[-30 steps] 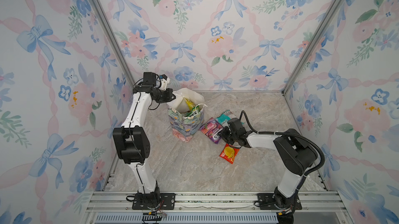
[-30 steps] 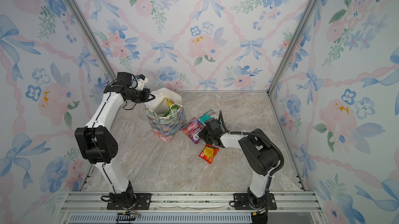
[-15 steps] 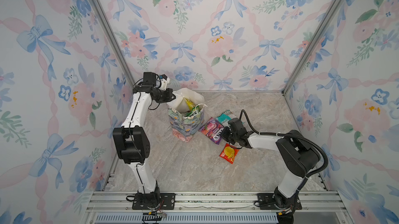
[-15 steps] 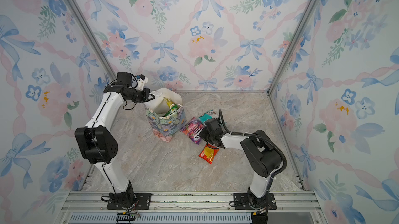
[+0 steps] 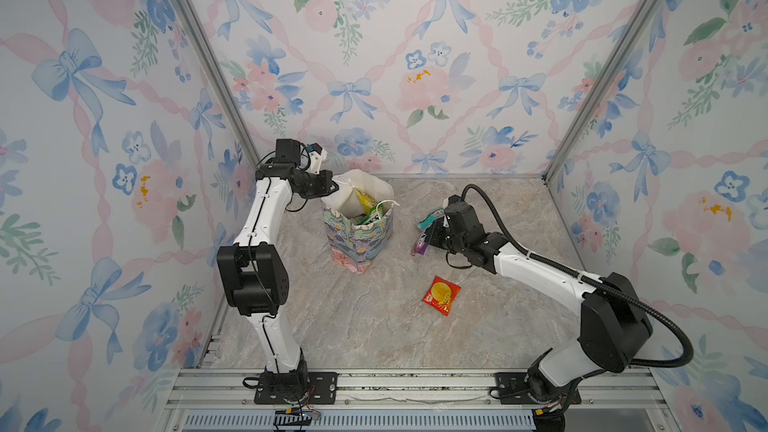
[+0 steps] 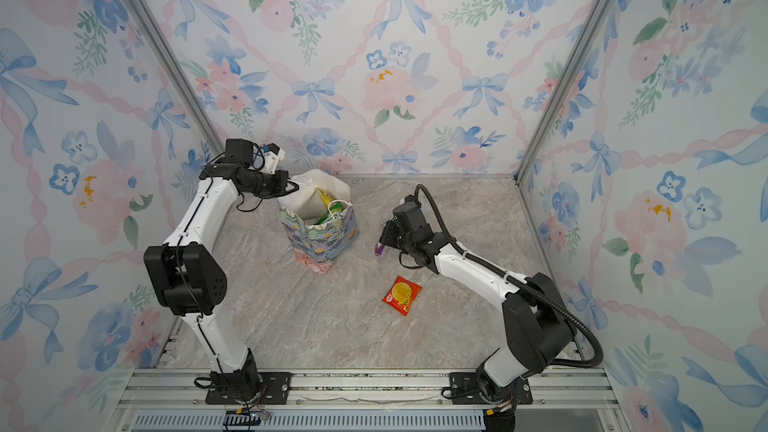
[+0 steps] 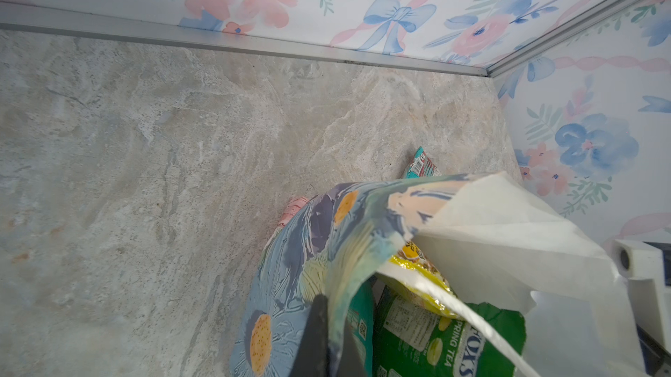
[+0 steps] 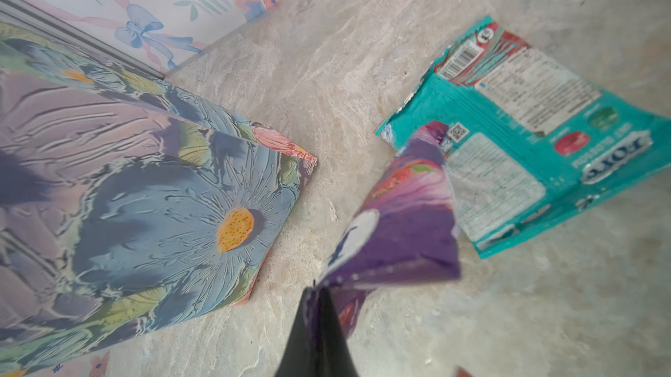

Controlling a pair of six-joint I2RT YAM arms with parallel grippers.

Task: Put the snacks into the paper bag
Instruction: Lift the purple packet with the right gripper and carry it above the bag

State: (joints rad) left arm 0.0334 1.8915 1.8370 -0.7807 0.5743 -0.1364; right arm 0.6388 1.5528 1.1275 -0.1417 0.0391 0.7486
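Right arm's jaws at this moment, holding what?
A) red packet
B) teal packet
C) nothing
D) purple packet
D: the right wrist view shows the jaws shut on the edge of the purple packet, while the teal packet lies on the table beyond it and the red packet lies apart.

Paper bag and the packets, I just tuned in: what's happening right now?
The left fingers are shut on the paper bag's rim, holding its mouth open; a green packet and a yellow packet are already inside. The right fingers are shut on one edge of a purple packet, lifted beside the bag. A teal packet and a red packet lie on the table, not yet bagged.
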